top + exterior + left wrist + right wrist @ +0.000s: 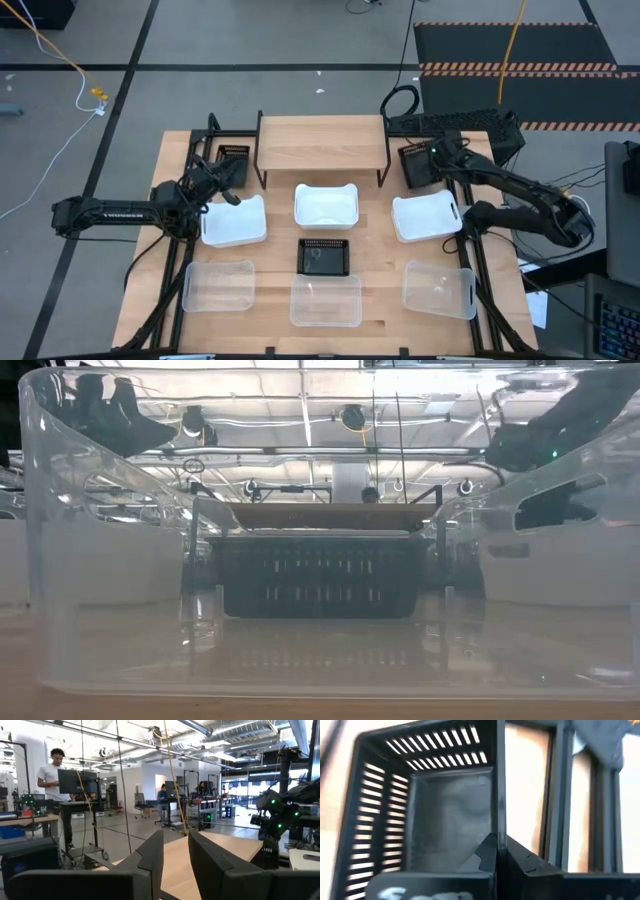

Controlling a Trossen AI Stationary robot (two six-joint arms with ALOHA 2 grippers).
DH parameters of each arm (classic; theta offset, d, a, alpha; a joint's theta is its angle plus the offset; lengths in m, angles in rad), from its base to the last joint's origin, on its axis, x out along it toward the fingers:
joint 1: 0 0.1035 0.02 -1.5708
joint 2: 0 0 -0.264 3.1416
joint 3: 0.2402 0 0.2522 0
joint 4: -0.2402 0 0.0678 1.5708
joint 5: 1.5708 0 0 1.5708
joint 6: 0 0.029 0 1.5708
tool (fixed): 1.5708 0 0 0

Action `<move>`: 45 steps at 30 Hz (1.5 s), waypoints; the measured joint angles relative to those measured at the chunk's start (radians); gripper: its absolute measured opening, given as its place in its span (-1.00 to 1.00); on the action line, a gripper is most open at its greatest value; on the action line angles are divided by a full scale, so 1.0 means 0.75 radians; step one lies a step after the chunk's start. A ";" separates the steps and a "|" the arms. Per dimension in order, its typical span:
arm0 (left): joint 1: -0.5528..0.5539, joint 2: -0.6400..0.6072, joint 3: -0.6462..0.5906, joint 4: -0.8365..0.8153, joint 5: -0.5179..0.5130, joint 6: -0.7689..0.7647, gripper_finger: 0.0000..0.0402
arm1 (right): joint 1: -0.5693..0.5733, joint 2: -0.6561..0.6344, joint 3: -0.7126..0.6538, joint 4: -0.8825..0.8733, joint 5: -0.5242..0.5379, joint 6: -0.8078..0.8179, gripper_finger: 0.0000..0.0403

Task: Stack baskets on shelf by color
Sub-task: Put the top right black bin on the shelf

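The shelf (pixel 320 145) stands at the table's far middle. Black baskets rest on their bases left of it (pixel 233 160), right of it (pixel 413 167) and at the table's middle (pixel 325 257). Three white baskets (pixel 326 205) form a row in front of the shelf. Three clear baskets (pixel 325 298) line the near edge. My left gripper (pixel 225 185) is open, raised above the left white basket (pixel 233 220); its wrist view looks level over the shelf top (pixel 220 847). My right gripper (pixel 437 157) is shut on the right black basket (pixel 445 815). My right gripper pinches the right black basket's side wall at its rim (pixel 498 827), one finger (pixel 487 852) inside the basket and the other (pixel 525 860) outside. The fingers come from above, pointing down. Whether the basket's base is off the table I cannot tell.
Black frame bars (pixel 555 795) run right beside the held basket. The shelf's black legs (pixel 384 165) stand between that basket and the middle white one. A keyboard (pixel 450 122) lies at the far right. People stand in the room beyond (pixel 52 775).
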 joint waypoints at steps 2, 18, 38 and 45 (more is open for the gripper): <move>0.000 0.000 0.000 0.000 -0.001 0.004 -0.54 | 0.001 -0.060 0.000 0.013 0.052 -0.003 -0.98; 0.002 0.000 0.000 0.019 -0.003 0.004 -0.54 | 0.001 -0.497 0.000 0.271 0.031 -0.132 -0.99; 0.046 0.000 0.000 0.062 -0.003 -0.011 -0.54 | 0.056 -0.379 0.207 0.838 -0.301 -0.079 -0.99; 0.091 0.001 0.000 0.027 -0.003 -0.028 -0.54 | 0.178 -0.172 0.338 0.935 -0.368 -0.096 -0.99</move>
